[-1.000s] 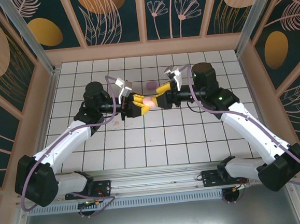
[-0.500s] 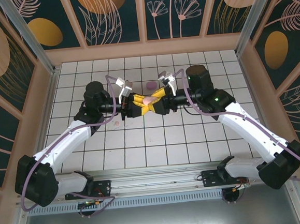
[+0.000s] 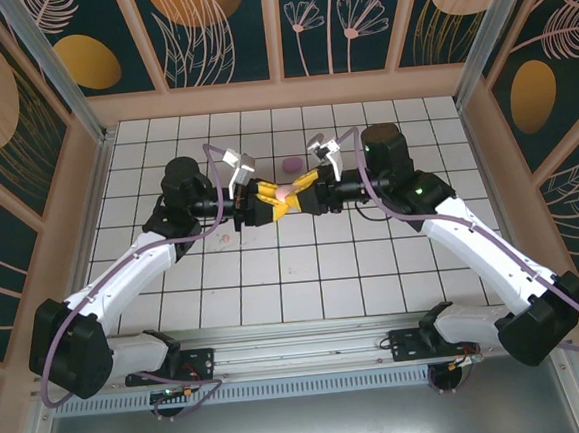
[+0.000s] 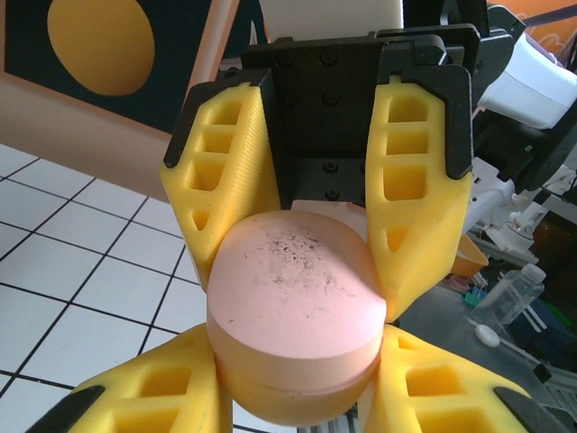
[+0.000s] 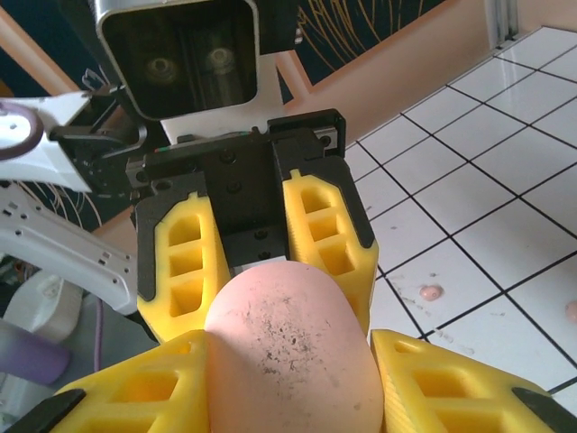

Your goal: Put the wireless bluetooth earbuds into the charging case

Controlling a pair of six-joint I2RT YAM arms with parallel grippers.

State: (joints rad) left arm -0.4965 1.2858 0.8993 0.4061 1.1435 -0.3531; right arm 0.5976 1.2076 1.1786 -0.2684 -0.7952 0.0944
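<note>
Above the tiles (image 3: 374, 270) - pink charging case (image 3: 286, 193) clamped in left gripper (image 3: 276, 203); right gripper (image 3: 299, 187) fingers pressed against the case's sides, facing it.

The white-tiled table (image 3: 374, 270) with dark grout lines fills the middle of the top view. A small purple object (image 3: 290, 163) lies on it above centre. A pale pink earbud (image 3: 225, 240) lies on a tile left of centre.
</note>
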